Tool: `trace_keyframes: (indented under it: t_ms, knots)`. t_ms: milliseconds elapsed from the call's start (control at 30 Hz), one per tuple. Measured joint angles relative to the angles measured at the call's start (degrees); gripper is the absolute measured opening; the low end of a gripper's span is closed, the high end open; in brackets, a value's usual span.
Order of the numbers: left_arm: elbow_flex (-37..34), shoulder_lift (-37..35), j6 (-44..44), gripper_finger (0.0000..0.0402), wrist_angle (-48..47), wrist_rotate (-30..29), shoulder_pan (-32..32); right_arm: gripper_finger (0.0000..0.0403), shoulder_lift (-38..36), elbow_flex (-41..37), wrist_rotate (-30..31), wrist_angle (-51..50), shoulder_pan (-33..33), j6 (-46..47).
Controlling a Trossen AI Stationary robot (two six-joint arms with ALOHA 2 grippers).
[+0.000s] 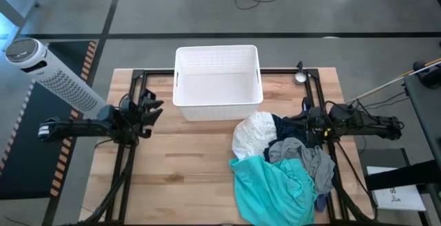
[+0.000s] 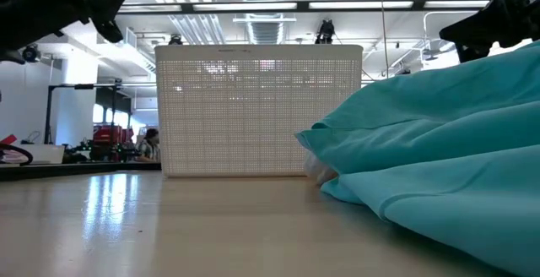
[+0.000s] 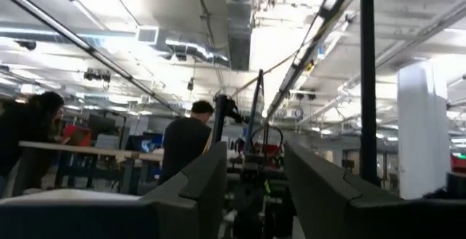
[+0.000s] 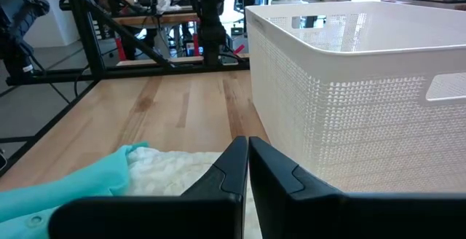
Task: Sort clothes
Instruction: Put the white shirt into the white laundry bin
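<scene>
Teal, white, grey and navy fabric is heaped together in the high view as the clothes (image 1: pixel 284 164), piled at about 4 o'clock from the bench (image 1: pixel 186 164) centre, in front of the white bin (image 1: pixel 217 81). The right claw (image 1: pixel 308 126) is seen hovering over the pile's 2 o'clock edge, by the navy piece, while the left claw (image 1: pixel 153 109) is held well apart, at 9 o'clock from the bin. The right arm is judged nearer; the heap lies toward 7 o'clock from it, its long axis running roughly 12 to 6.

In the low view, the teal garment (image 2: pixel 439 142) is shown filling the side at 3 o'clock, the bin behind it.

In the left wrist view, the left claw (image 3: pixel 255 181) is seen with fingers apart, nothing between them, raised toward the room.

In the right wrist view, the right claw (image 4: pixel 247 167) is seen pressed together, empty, with white and teal cloth just beyond its tips.
</scene>
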Motion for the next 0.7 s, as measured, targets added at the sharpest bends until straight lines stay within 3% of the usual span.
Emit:
trace_keyframes:
  t_ms: [233,433,567,700]
  knots:
    - [0.0,8.9,0.3,0.0166,10.0,-8.7,0.0,0.0000,0.0,0.0,0.0,0.0,0.0,0.0]
    - [3.7,15.5,0.1,0.0185,11.0,-9.0,0.0,0.0000,0.0,0.0,0.0,0.0,0.0,0.0]
    - [11.9,21.7,0.2,0.0180,2.7,-5.9,0.0,0.0000,0.0,0.0,0.0,0.0,0.0,0.0]
    - [24.9,30.0,1.9,0.0158,-13.8,-4.6,0.0,0.0000,0.0,0.0,0.0,0.0,0.0,0.0]
